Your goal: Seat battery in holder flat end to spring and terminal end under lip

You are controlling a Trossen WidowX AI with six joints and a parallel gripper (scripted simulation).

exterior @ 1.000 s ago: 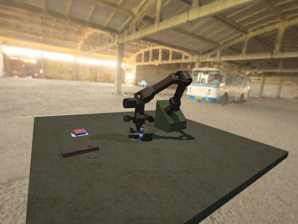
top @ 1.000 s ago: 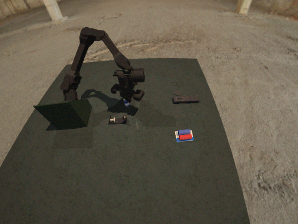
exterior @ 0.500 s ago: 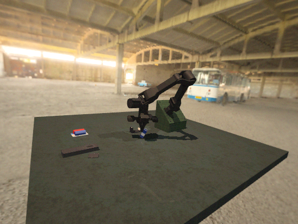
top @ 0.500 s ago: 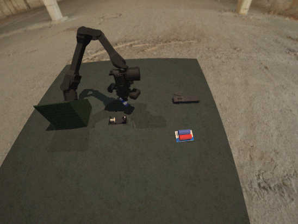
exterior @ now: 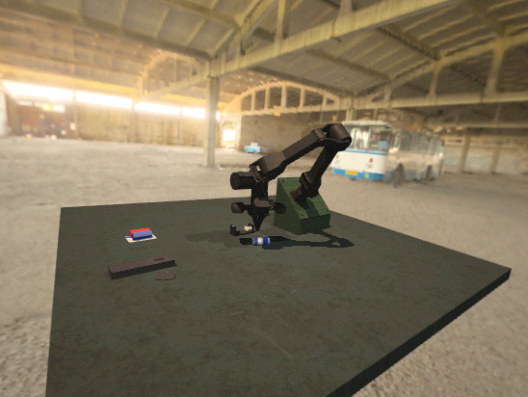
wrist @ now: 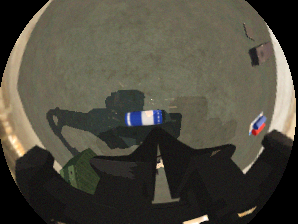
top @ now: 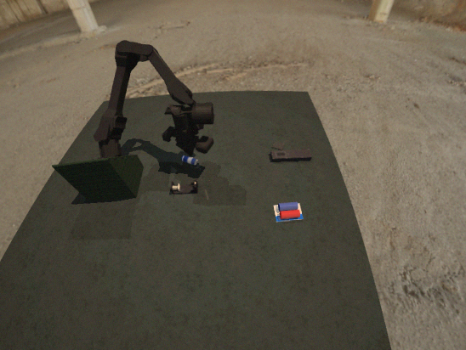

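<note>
The blue and white battery lies on its side on the dark table, outside the holder. The black holder stands near it, with a pale metal part at each end in the top view; its cradle holds nothing. In the wrist view the holder is mostly hidden behind the fingers. My gripper is shut and empty, its tips together and pointing down beside the battery, close to it in all views. Whether the tips touch it I cannot tell.
A green wedge-shaped block stands at the arm's base. A dark remote-like bar lies apart with a small flat piece. A blue cylinder and a red cylinder lie on a card.
</note>
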